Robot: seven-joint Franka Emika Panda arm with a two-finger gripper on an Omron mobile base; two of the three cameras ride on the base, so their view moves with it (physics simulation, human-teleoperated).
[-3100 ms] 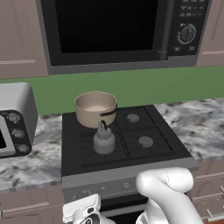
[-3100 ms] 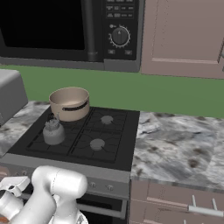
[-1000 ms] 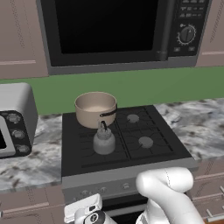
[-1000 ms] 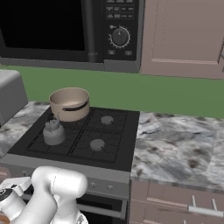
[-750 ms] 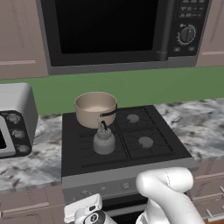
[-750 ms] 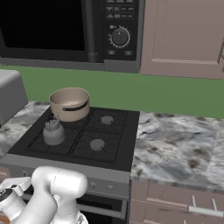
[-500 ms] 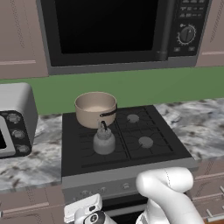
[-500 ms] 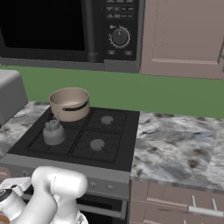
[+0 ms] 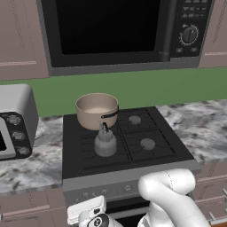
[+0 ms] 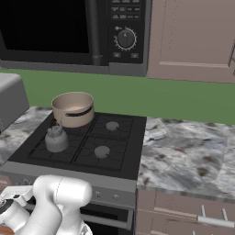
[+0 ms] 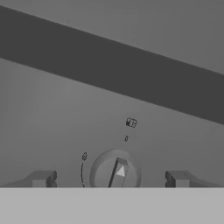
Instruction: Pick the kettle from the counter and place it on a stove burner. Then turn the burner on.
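The kettle (image 9: 105,142) is seen left of centre in the left base view, set on the near-left stove burner (image 9: 98,148) of the black stove top (image 9: 170,148), just in front of the tan saucepan (image 9: 96,109); the placing is judged done, and the burner is yet to be turned on. The end effector (image 11: 109,179) is seen at the bottom of the hand view with its jaws wide apart and nothing between them, one fingertip (image 11: 40,179) at the lower left and the other at the lower right, straddling a round knob (image 11: 115,173) on the grey front panel (image 11: 52,127).

A miss could be caused by closing off centre, so that only the knob's rim is pinched and the fingers slip round it. A different burner could be lit if this knob is not the one tied to the kettle's burner; which burner it serves cannot be told. The panel lies close ahead, so a push forward would jam the fingertips against it.

Open room is found to either side of the knob on the bare panel; above it a dark band (image 11: 112,74) crosses the view.
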